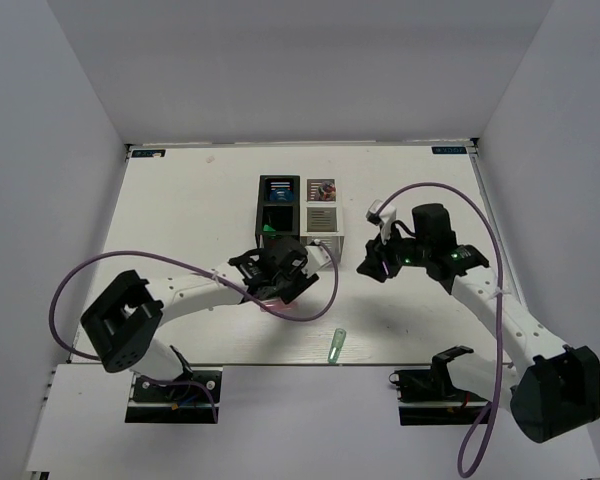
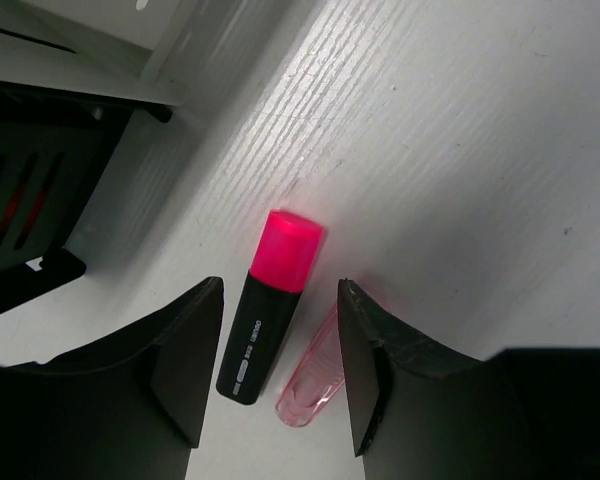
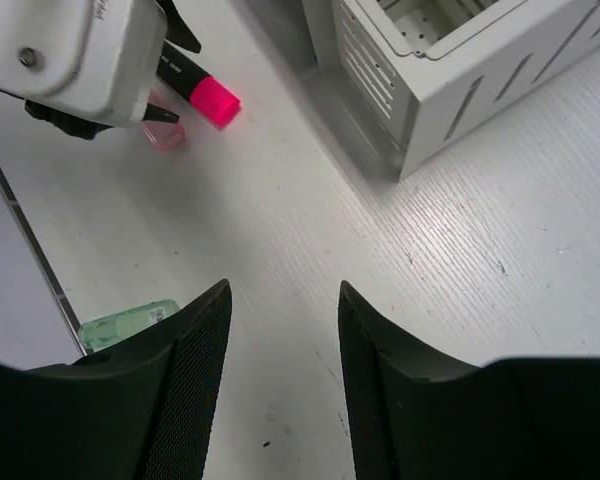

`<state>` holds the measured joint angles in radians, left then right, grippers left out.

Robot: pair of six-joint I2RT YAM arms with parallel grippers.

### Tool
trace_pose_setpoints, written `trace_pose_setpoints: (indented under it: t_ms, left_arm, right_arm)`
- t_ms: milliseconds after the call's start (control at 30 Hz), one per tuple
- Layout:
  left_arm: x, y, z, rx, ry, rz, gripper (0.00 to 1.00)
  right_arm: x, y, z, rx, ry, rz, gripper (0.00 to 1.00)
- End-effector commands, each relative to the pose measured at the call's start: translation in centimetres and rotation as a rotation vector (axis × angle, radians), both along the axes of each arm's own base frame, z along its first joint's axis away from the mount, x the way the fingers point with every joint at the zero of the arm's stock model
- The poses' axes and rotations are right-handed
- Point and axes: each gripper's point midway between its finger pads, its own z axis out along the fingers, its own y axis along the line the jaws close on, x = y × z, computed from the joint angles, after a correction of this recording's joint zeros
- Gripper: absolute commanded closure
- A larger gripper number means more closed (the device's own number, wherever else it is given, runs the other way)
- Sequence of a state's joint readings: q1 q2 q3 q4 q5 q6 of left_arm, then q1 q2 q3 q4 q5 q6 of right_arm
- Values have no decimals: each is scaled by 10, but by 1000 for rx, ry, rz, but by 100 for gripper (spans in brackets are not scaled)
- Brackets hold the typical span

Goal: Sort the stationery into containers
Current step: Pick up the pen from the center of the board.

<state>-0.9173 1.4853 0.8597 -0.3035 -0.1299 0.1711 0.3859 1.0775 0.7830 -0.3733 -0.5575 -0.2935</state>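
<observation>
The black marker with a pink end (image 2: 270, 305) lies on the table beside the pink translucent stick (image 2: 315, 375). My left gripper (image 2: 280, 370) is open, low over the table, with both items between its fingers. It sits just in front of the containers (image 1: 300, 212). The right wrist view also shows the marker's pink end (image 3: 213, 100) and the stick (image 3: 165, 132). My right gripper (image 3: 285, 380) (image 1: 370, 268) is open and empty over bare table, right of the bins. The pale green piece (image 1: 337, 345) lies near the front edge and also shows in the right wrist view (image 3: 128, 325).
The far black bin holds a blue roll (image 1: 280, 193). The far white bin holds a multicoloured item (image 1: 322, 188). Something green (image 1: 268, 230) shows in the near black bin. A white bin's slatted wall (image 3: 460, 60) is ahead of my right gripper. Purple cables loop over both arms.
</observation>
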Motion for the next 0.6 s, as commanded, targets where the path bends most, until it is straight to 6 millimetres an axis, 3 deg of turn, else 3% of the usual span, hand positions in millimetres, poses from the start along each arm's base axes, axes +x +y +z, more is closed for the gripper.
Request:
trace_pose_setpoints:
  t_ms: [0,200,300,567]
  left_arm:
    - [10,-11,9,-20,-23,-21,40]
    - [15,-4,-9,-6,16,6,39]
    - [18,2,-16,6,23,17,33]
    - [13,9,-36,33,82,37,36]
  right_arm:
    - [2,0,11,43,-24,-7,50]
    - [4,-8,12,63,-13,-34,48]
    - [4,-11,11,70,-6,-39,48]
    - [6,-14,15,94,-2,-51,48]
